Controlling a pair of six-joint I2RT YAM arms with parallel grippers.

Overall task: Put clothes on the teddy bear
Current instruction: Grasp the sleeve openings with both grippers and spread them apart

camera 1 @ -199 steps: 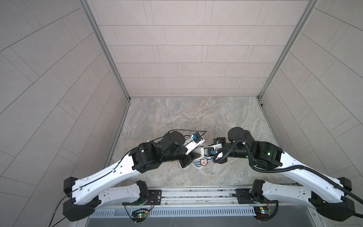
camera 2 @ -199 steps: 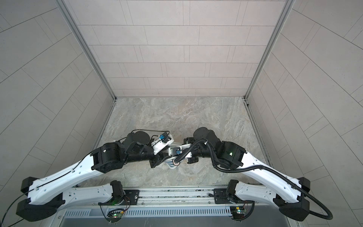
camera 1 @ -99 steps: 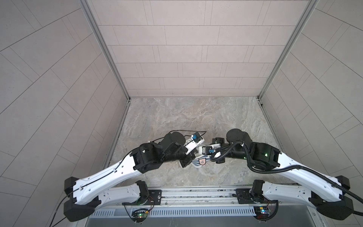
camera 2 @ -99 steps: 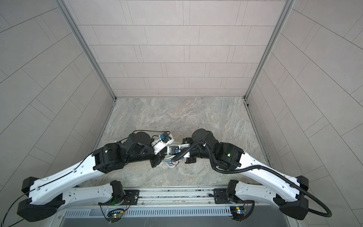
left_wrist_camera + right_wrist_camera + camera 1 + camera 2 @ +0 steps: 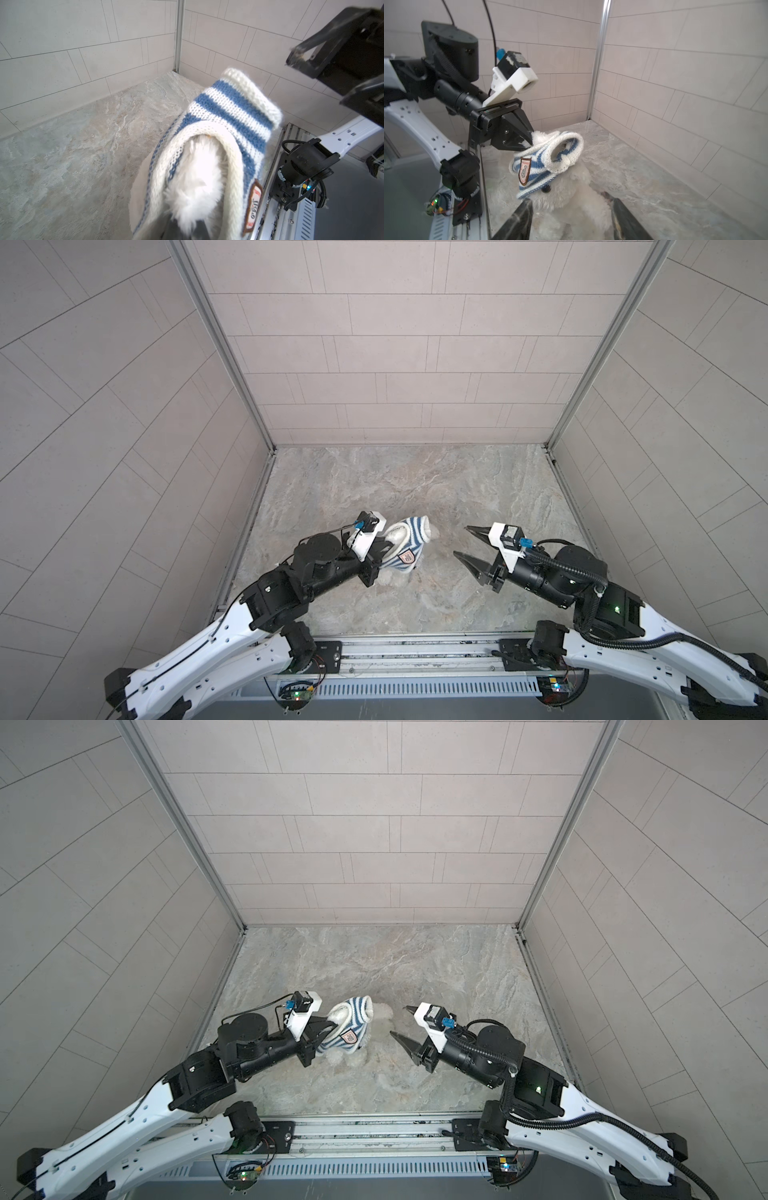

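Note:
The teddy bear sits on the floor near the middle in both top views, white and fluffy. A blue-and-white striped shirt with a badge covers its head down to the eye. My left gripper is shut on a tuft of the bear's white fur sticking out of a shirt opening. The left wrist view shows that fur running down between the fingers. My right gripper stands open to the bear's right, holding nothing.
The marbled stone floor is boxed in by tiled walls at the back and on both sides. A metal rail carrying both arm bases runs along the front edge.
My right gripper has opened, let go of the shirt and drawn back to the right, away from the bear. The left gripper closed about a second ago and has stayed shut at the bear.

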